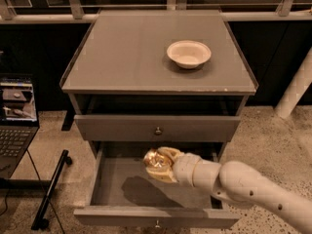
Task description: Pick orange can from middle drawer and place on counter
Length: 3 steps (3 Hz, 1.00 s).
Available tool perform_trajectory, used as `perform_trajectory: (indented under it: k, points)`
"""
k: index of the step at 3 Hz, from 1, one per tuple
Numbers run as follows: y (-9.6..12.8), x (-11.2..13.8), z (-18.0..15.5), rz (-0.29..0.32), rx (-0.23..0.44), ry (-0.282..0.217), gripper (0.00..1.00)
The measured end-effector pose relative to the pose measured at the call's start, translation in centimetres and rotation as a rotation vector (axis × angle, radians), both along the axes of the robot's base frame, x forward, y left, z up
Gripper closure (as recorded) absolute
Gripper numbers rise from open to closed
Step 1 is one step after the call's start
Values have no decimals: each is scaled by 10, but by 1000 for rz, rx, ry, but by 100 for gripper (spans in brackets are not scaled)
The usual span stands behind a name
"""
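You've got the orange can [154, 164] clamped in the gripper [164, 162], held above the floor of the open middle drawer [109, 182], w/ its shadow [139, 191] at 7 o'clock. Arm [243, 184] runs off toward 4 o'clock. Closed drawer front [122, 128] sits at 12, counter [122, 52] beyond it, white bowl [189, 53] approx 1 o'clock.

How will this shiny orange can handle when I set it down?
Shiny coppery orange can, held in the gripper above the open grey drawer, looks slick, so it may slip. Being cylindrical, it would probably roll if laid sideways.
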<state>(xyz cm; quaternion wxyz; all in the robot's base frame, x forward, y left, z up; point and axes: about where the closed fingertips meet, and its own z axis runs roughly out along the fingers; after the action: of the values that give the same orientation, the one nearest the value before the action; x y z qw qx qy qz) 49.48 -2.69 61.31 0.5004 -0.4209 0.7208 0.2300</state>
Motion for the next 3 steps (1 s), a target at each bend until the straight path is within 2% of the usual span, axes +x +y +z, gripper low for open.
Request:
perform_trajectory:
  k: [1, 2, 3]
  points:
    - [16, 17, 85, 31, -59, -130, 100]
    - [26, 39, 164, 22, -95, -261, 100]
    - [26, 39, 164, 22, -95, -261, 100]
